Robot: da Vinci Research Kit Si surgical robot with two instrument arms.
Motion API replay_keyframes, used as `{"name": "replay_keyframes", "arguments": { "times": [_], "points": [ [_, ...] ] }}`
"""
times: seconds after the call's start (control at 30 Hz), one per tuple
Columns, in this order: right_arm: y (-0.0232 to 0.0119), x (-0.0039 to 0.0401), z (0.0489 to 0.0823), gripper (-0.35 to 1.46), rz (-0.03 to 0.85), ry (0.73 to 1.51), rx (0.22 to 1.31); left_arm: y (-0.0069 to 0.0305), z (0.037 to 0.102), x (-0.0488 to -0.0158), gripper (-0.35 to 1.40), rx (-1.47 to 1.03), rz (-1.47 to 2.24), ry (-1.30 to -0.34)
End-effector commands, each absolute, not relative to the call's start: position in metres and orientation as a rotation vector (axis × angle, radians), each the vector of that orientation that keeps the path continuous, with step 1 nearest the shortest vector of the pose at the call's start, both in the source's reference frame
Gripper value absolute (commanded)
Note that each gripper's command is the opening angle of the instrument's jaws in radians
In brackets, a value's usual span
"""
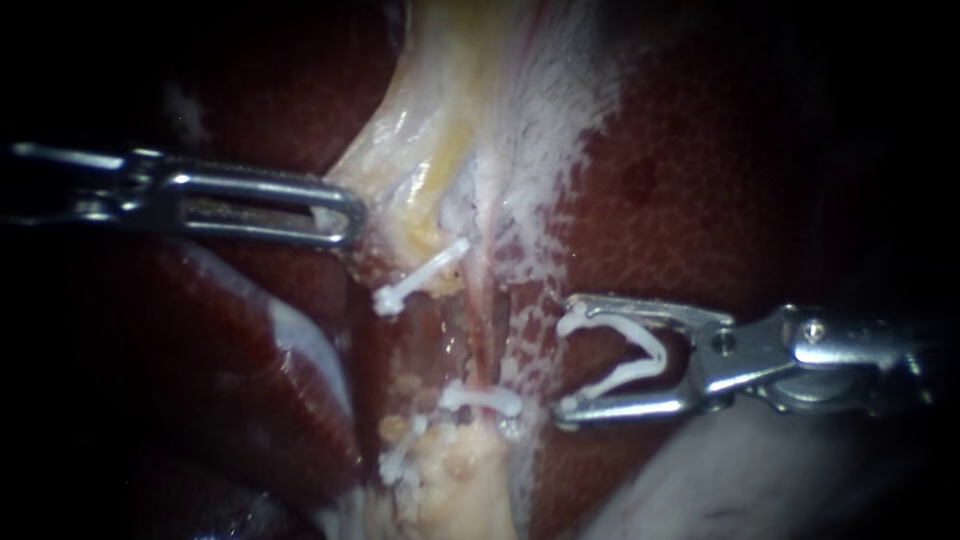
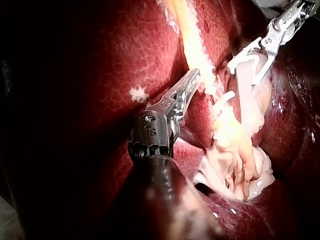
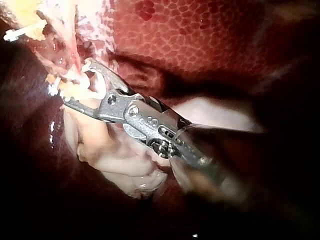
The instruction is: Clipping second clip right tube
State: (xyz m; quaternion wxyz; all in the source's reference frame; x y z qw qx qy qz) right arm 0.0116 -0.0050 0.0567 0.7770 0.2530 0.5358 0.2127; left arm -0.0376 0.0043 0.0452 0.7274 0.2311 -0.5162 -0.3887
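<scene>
Your right instrument's pincer [image 1: 570, 360] holds the loaded clip [image 1: 655, 350] spread wide, mouth just beside the right tube [image 1: 487, 300] and not yet around it. Slide both legs fully across, clear of the seated clip [image 1: 482, 400] below. Your left instrument's pincer [image 1: 340, 215] is closed on pale tissue [image 1: 400, 150], tensioning it. The liver [image 1: 700, 200] lies close behind.

Deep shadow at edges, bright light mid-scene, glistening liver [image 1: 720, 230] behind

My right instrument [image 1: 568, 358] holds the open clip [image 1: 650, 345], a white V, just beside the right tube [image 1: 487, 295]. A closed clip [image 1: 482, 400] crosses it.
</scene>
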Motion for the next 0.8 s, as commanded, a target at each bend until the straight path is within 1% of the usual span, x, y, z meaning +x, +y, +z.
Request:
{"name": "replay_keyframes", "arguments": {
  "times": [0.03, 0.17, 0.4, 0.63, 0.8],
  "points": [
    [-0.0051, 0.0119, 0.0571, 0.59, 0.462, 1.157, 0.557, 0.0045, 0.0445, -0.0375, -0.35, 0.503, -0.855, -1.146],
    [-0.0054, 0.0133, 0.0585, 0.57, 0.476, 1.15, 0.593, 0.0042, 0.0431, -0.0376, -0.35, 0.494, -0.851, -1.151],
    [-0.006, 0.0154, 0.0601, 0.57, 0.503, 1.14, 0.605, 0.0034, 0.0415, -0.0383, -0.35, 0.482, -0.849, -1.157],
    [-0.0061, 0.0175, 0.0603, 0.58, 0.529, 1.133, 0.612, 0.0033, 0.0413, -0.0385, -0.35, 0.481, -0.85, -1.156],
    [-0.0064, 0.0181, 0.0604, 0.58, 0.53, 1.132, 0.617, 0.0033, 0.0413, -0.0385, -0.35, 0.481, -0.85, -1.156]
  ]
}}
